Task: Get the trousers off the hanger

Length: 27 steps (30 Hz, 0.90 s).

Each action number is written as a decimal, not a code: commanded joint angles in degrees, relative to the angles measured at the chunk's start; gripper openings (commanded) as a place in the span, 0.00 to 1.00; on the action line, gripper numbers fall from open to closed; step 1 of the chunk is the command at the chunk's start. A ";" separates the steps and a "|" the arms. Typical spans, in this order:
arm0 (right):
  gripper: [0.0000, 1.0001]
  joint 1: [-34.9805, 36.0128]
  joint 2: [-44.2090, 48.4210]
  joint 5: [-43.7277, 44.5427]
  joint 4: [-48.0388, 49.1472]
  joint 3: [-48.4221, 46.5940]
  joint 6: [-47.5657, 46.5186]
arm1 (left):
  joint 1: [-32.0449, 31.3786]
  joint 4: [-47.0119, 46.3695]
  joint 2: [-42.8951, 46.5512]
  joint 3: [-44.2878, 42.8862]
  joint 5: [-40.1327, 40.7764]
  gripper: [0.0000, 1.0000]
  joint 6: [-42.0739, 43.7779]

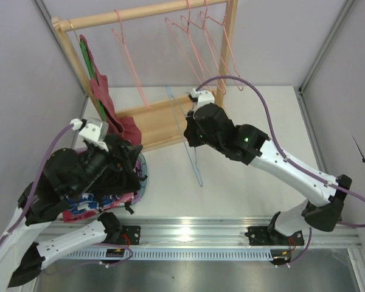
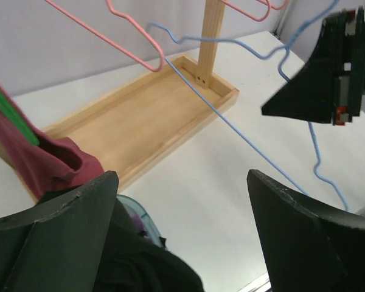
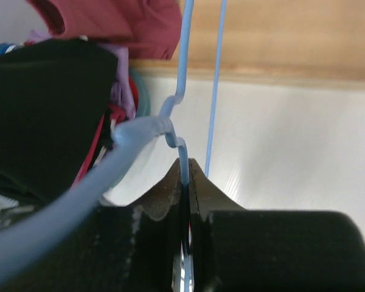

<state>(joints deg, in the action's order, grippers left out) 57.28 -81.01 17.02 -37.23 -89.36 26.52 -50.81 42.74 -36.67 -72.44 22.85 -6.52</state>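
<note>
Right tool (image 3: 185, 173) clamps the hanger (image 3: 184, 61); trousers (image 2: 147, 269) lie under left tool (image 2: 181, 176)

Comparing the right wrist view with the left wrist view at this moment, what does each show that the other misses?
Right wrist only: a close look at the right tool pinched shut on the wire of the hanger.
Left wrist only: the left tool standing open, the pink hangers, the green hanger and the rack's post.
Both: the hanger, the black trousers, the dark red garment and the wooden tray.
</note>
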 commanded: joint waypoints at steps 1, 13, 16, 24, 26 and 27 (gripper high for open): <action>0.00 0.03 -6.32 4.95 -8.98 -11.84 -8.32 | 0.36 -2.93 -4.19 1.51 -2.98 0.93 -7.61; 0.00 -4.63 -18.92 -3.66 -18.49 -38.70 -14.48 | 1.05 -16.61 -11.32 1.69 -3.53 0.93 -16.84; 0.00 -4.98 -17.61 -4.88 -17.18 -34.58 -15.89 | 3.24 -21.72 -12.20 1.87 -3.60 0.78 -22.81; 0.00 -5.51 -11.19 -11.13 -12.34 -25.17 -17.12 | 10.64 -34.01 -18.53 3.36 -11.59 0.73 -43.38; 0.00 -5.60 -8.47 -10.43 -10.15 -21.83 -17.12 | 11.87 -37.28 -19.05 5.91 -12.83 0.71 -49.88; 0.00 -5.77 -7.50 -10.25 -9.44 -20.78 -17.03 | 11.96 -38.68 -19.58 6.00 -13.09 0.71 -51.64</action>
<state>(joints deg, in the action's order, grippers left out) 51.94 -94.59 7.64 -51.64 -111.66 10.66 -39.92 13.26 -55.88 -67.57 12.73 -46.11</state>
